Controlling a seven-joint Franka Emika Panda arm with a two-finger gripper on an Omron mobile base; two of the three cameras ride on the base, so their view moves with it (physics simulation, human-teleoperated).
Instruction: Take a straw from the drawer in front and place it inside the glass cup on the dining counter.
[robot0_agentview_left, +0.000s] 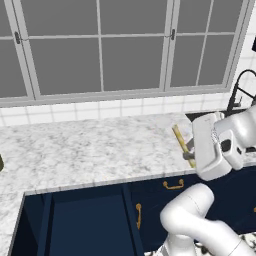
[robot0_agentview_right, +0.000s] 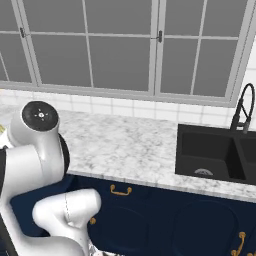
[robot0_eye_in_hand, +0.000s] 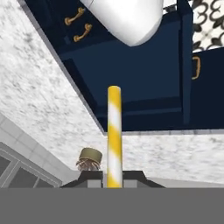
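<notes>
One straw (robot0_eye_in_hand: 114, 135) in the pincer (robot0_eye_in_hand: 113, 178), jaws closed tight on its lower end; in the hand view it runs straight out from between the two dark tips, yellow with white bands. Left base view shows the same straw (robot0_agentview_left: 180, 142) as a thin tan stick, tilted, sticking up and left from the pincer (robot0_agentview_left: 190, 156), held above the marble table (robot0_agentview_left: 85, 147) near its front edge.

Drawer (robot0_agentview_left: 80, 220) is pulled open, directly below that table's front edge and left of the straw; navy inside, contents not readable from here. In the hand view the open drawer (robot0_eye_in_hand: 144, 83) sits past the straw's far end, interior dark. Small brass handles (robot0_agentview_left: 173, 185) on the cabinet fronts just right of the drawer.

Right base view: black sink (robot0_agentview_right: 215, 155) set into the table at the right, black faucet (robot0_agentview_right: 243, 107) behind it, white tile and grey windows (robot0_agentview_right: 120, 47) behind the table.

Hand view also catches a small tan pot with a plant (robot0_eye_in_hand: 89, 158) on the marble, just beside the pincer tips in frame.
</notes>
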